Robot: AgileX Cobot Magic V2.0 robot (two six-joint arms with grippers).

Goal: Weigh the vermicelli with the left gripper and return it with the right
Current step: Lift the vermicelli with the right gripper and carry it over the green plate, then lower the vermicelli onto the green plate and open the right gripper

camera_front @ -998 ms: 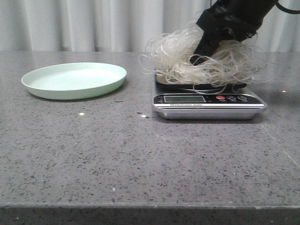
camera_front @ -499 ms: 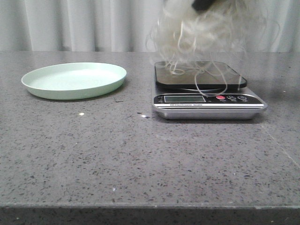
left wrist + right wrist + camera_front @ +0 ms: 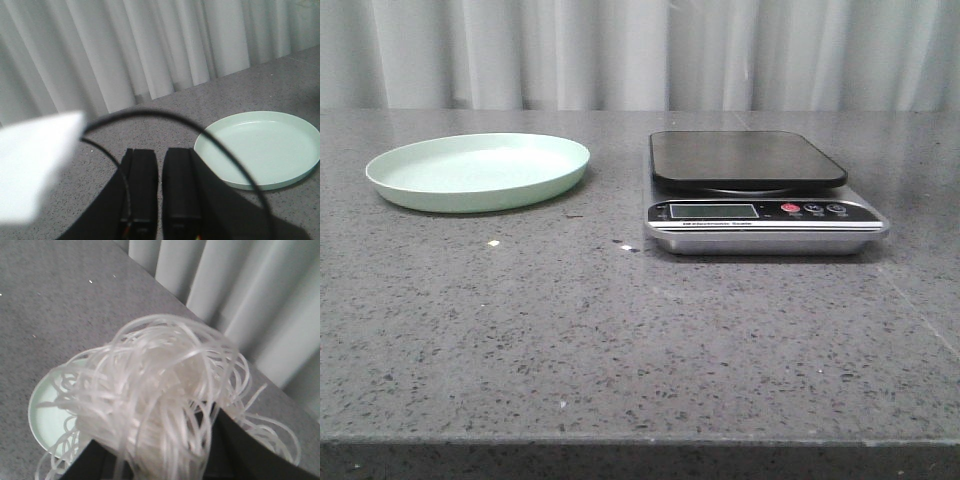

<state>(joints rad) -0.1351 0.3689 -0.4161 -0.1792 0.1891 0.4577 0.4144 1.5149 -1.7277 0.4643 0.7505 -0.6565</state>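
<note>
Only the right wrist view shows the vermicelli (image 3: pixel 160 395), held by the right gripper (image 3: pixel 165 460) above the plate (image 3: pixel 47 420) (front: bare scale (image 3: pixel 750 160)). The left gripper (image 3: pixel 160 200) is nearly closed, empty.

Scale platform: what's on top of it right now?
Nothing: the scale platform is bare in the front view. The vermicelli hangs from the right gripper, which the strands hide, with the green plate showing beneath it.

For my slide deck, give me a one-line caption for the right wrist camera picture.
Right gripper carrying a fluffy tangle of vermicelli above the pale green plate on the grey table.
</note>
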